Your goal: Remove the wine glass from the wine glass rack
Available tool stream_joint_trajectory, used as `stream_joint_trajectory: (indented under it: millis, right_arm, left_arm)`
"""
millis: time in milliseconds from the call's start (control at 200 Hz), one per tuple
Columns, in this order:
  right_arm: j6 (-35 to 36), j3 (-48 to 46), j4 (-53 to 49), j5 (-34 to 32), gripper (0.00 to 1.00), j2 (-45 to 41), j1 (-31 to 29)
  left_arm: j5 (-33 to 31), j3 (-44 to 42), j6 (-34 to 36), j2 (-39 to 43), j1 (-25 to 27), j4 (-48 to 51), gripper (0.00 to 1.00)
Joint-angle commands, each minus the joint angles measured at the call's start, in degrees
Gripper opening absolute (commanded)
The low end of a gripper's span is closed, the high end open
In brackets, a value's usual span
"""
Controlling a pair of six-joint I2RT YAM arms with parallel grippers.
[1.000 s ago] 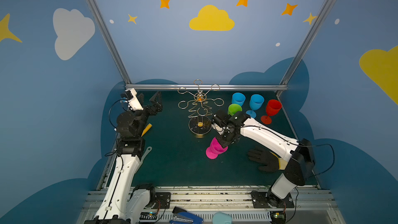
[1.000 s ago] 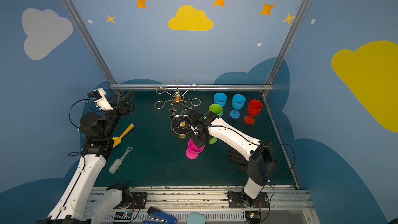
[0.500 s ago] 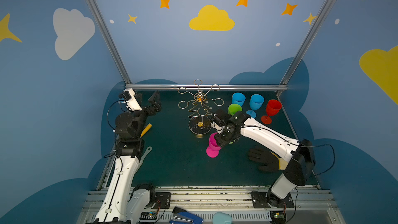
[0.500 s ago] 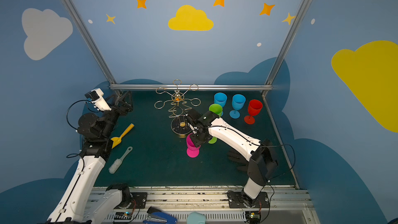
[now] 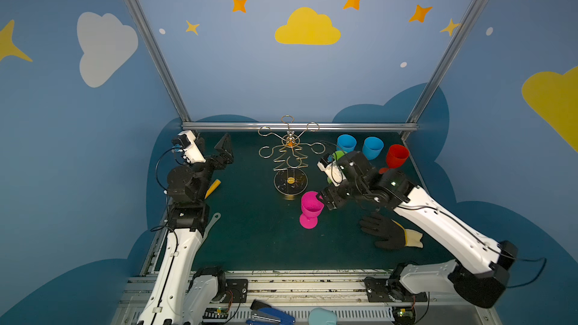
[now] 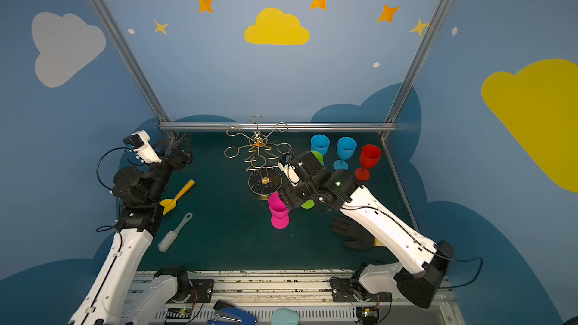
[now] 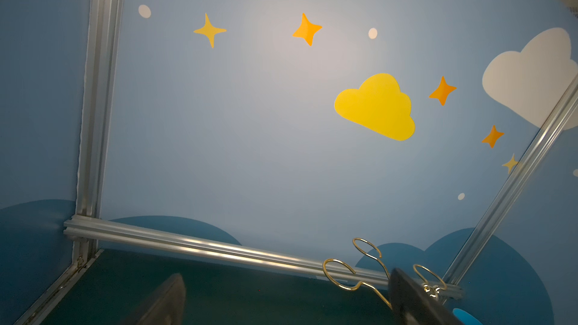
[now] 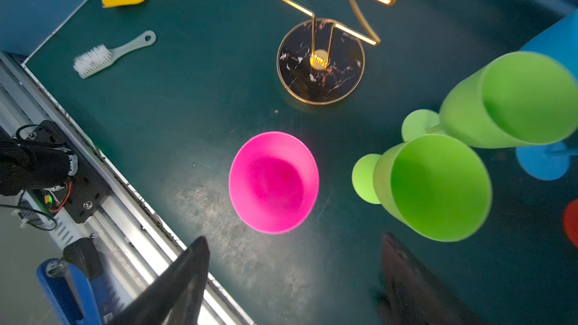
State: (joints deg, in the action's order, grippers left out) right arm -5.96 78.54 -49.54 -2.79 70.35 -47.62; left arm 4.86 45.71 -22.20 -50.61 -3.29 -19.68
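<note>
The pink wine glass (image 5: 311,209) (image 6: 277,209) (image 8: 273,182) stands upright on the green table, just in front of the wine glass rack's base. The gold wire wine glass rack (image 5: 291,164) (image 6: 259,157) (image 8: 320,64) (image 7: 359,276) stands at the middle back with bare loops. My right gripper (image 5: 325,200) (image 6: 286,198) (image 8: 293,239) hangs open beside the pink bowl's rim, and the right wrist view shows a gap between them. My left gripper (image 5: 226,151) (image 6: 183,151) (image 7: 286,276) is open and empty, raised at the back left and facing the back wall.
Two green glasses (image 8: 438,186) (image 8: 513,98) stand right of the pink one, under my right arm. Two blue glasses (image 5: 346,143) (image 5: 372,147) and a red one (image 5: 396,156) stand at the back right. A black glove (image 5: 383,231) lies front right. A yellow scoop (image 6: 176,196) and brush (image 6: 173,232) lie left.
My right gripper has opened and let go of the pink glass. The glass went from tilted in the jaws to standing upright on the table. The left arm barely shifted.
</note>
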Motion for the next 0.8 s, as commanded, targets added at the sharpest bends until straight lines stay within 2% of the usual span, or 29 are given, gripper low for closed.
stream_joint_trajectory:
  millis: [0, 130, 230, 325, 466, 656, 716, 791]
  right_arm:
    - [1.44, -5.50, 9.06, 0.35, 0.88, -8.06, 4.65]
    - [0.03, -13.94, 17.72, 4.18, 0.89, -16.98, 17.33]
    - [-0.34, -23.08, 28.22, 0.40, 0.89, -21.28, 24.40]
    - [-1.39, -32.54, 38.73, -2.06, 0.89, -22.04, 29.47]
    - [-0.12, -39.56, 46.89, -7.31, 0.89, -16.55, 33.14]
    - [4.01, -49.39, 64.43, -12.70, 0.89, -10.42, 34.84]
    - [5.41, -49.81, 65.49, -12.79, 0.89, -7.87, 35.78]
    - [3.08, -48.67, 63.06, -13.54, 0.89, -4.80, 37.77]
  left_arm:
    - [0.10, -2.98, 2.12, 0.07, -0.31, -0.61, 1.00]
    - [-0.56, -8.36, 5.03, -0.47, -0.18, -2.69, 1.00]
    - [-1.79, -10.18, 10.33, -1.69, 0.43, -0.05, 1.00]
    - [-3.87, -15.51, 12.66, -2.76, 0.87, -3.50, 1.00]
    - [-7.34, -22.52, 14.52, -5.25, 0.78, -8.50, 1.00]
    - [-10.80, -28.70, 17.53, -8.20, 0.65, -15.42, 1.00]
    - [-11.41, -30.14, 17.39, -9.43, 0.35, -17.00, 1.00]
    - [-11.77, -32.03, 16.67, -11.55, -0.22, -19.68, 1.00]
